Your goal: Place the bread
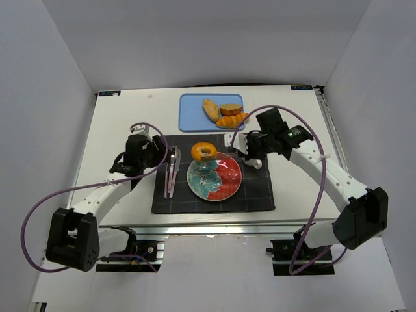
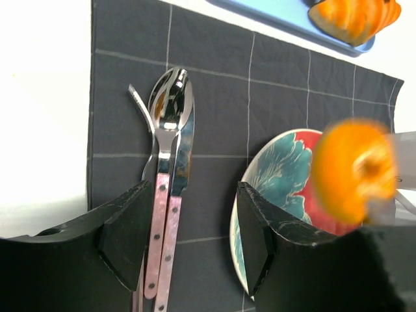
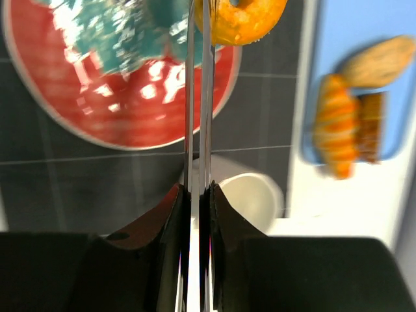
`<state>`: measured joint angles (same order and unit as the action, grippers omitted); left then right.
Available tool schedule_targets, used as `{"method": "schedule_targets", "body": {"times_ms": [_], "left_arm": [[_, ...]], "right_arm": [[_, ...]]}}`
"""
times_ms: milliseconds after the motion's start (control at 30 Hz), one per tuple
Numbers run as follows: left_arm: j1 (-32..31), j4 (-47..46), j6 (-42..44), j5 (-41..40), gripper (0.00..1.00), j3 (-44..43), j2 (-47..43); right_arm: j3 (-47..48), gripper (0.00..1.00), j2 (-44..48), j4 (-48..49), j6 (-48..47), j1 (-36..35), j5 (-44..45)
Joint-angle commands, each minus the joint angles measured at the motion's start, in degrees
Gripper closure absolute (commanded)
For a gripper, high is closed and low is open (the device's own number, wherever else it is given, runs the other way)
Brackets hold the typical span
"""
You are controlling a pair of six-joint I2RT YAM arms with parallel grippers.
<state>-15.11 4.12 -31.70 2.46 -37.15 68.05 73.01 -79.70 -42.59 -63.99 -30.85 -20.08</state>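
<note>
We see the right gripper point(image 1: 246, 147) clamped on the handle end of a pair of metal tongs point(image 3: 198, 123). Its two black fingers point(image 3: 170, 224) squeeze the thin blades almost flat against each other. At the far tips of those blades sits the bagel point(image 1: 204, 152), a golden ring of bread, straight out ahead of the pincer and not touching the fingers themselves. In the right wrist view the blades run up to the ring's edge, but we cannot tell exactly how they grip it.

From above, the bagel lies over the far rim of the red and teal plate point(image 1: 226, 181), on the side nearest the blue tray point(image 1: 190, 112). We cannot tell whether it touches the plate. The plate rests on a dark gridded placemat point(image 1: 214, 203). A white cup point(image 3: 252, 195) stands directly under the right gripper, just beside the plate.

On the tray we make out an oval roll point(image 1: 210, 110), a brown slice point(image 1: 231, 108) and a croissant point(image 1: 233, 120), bunched together at its right end.

The left gripper point(image 2: 193, 227) hangs with its jaws spread wide and nothing between them, above the pink handles of the cutlery. There a spoon point(image 2: 172, 97), a fork point(image 2: 139, 104) and a knife point(image 2: 185, 153) lie side by side on the mat, left of the plate. In the left wrist view the bagel appears blurred, well to the right of this pincer.
</note>
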Motion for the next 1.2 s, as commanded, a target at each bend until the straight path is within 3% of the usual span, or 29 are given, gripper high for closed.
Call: {"method": "schedule_targets", "body": {"times_ms": [0,167,267,333,433,600,767,967,1167], "left_arm": [[-0.09,-2.01,1.29,1.23,0.36,-3.63,0.85],[-0.09,-2.27,1.38,2.02,0.36,-4.86,2.79],[-0.09,-2.01,1.38,1.94,0.36,-4.95,2.7],[-0.09,-1.75,1.38,1.67,0.36,-4.87,2.26],[-0.09,-1.31,1.38,1.32,0.36,-4.25,1.56],[-0.09,-1.57,0.77,1.06,0.36,-3.37,0.68],[-0.09,-0.96,0.94,1.06,0.36,-3.46,0.33],[-0.09,1.94,1.56,0.79,0.36,-2.32,-2.39],[-0.09,4.75,0.77,-1.23,0.36,1.9,-9.07]], "right_arm": [[-4.53,0.84,3.23,-1.54,0.52,0.09,-1.72],[-7.36,0.77,3.06,-1.62,1.32,0.09,-1.02],[-7.8,0.67,2.01,-1.09,0.71,0.18,-0.76],[-7.28,0.54,1.74,-1.7,-0.08,0.18,-1.37],[-6.57,0.48,2.62,-1.71,-0.61,0.18,-2.86],[-2.19,0.49,3.24,-2.41,-0.62,0.35,-5.93],[2.92,0.52,0.08,1.44,6.4,1.23,-6.56],[18.63,0.58,-15.99,9.62,25.09,1.49,3.62],[36.8,0.57,-30.59,8.41,29.63,2.37,13.04]]}}
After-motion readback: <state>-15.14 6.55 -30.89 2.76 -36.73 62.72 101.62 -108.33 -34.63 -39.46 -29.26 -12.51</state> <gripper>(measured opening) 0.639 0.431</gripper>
